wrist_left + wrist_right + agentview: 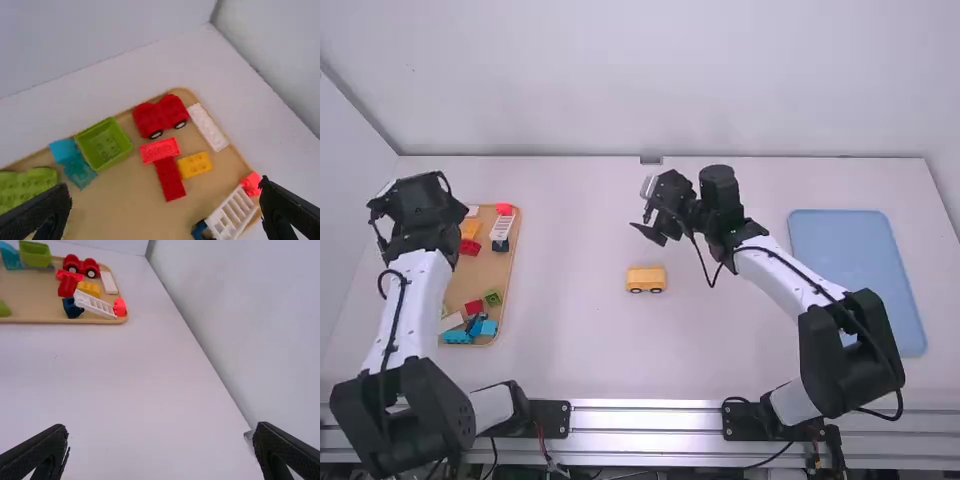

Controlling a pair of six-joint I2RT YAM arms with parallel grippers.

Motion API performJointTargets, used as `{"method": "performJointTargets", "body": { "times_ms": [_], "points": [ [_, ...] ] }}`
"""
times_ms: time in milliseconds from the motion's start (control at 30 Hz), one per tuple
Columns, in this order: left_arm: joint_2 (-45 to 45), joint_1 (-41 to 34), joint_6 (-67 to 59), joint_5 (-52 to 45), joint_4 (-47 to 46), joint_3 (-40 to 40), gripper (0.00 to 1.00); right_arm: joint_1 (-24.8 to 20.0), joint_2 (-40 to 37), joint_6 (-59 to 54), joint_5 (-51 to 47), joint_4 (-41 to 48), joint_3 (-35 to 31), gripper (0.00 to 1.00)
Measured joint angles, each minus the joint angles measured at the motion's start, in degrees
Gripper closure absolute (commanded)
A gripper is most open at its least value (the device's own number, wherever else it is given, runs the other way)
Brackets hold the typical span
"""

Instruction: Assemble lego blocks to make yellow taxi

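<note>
High view: yellow block car (646, 279), one, upright on the table (580, 230), near its middle. Left gripper (166, 184), fingers wide, above the tray (125, 200); right gripper (161, 426), likewise wide. Hazard: yellow brick (195, 165) just beside a red brick (171, 185); an off-centre pinch could drag both.

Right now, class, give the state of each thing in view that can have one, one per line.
Left gripper: open, empty
Right gripper: open, empty
Yellow car: upright, on its wheels
Red car: upright
Green box: open-topped, empty
Tray: holding blocks
Blue mat: flat
</note>
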State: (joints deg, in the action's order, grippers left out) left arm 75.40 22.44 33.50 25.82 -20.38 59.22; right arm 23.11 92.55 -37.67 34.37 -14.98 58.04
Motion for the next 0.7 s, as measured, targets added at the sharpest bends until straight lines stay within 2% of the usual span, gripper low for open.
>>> {"method": "performJointTargets", "body": {
  "times_ms": [100,233,333,467,567,700],
  "points": [
    [0.0,3.6,1.7,-0.6,-1.7,0.0,0.01,-0.2,0.0,2.0,0.0,0.6,1.0,0.01],
    [0.0,9.0,0.1,-4.9,-0.7,0.0,0.01,-0.2,1.4,5.0,0.6,3.9,6.9,0.01],
    [0.0,11.3,-5.0,-9.3,0.3,0.0,0.01,0.3,5.0,4.8,3.1,12.5,15.7,0.01],
    [0.0,11.8,-8.8,-11.3,-0.3,0.0,0.01,1.5,8.8,1.9,6.3,24.3,23.4,0.01],
    [0.0,11.9,-10.3,-12.2,-1.6,0.0,0.01,2.7,11.0,-1.8,8.2,31.4,27.5,0.01],
    [0.0,12.0,-11.4,-13.9,-1.4,0.0,0.01,4.1,11.4,-5.0,8.9,33.2,28.5,0.01]
  ]
}}
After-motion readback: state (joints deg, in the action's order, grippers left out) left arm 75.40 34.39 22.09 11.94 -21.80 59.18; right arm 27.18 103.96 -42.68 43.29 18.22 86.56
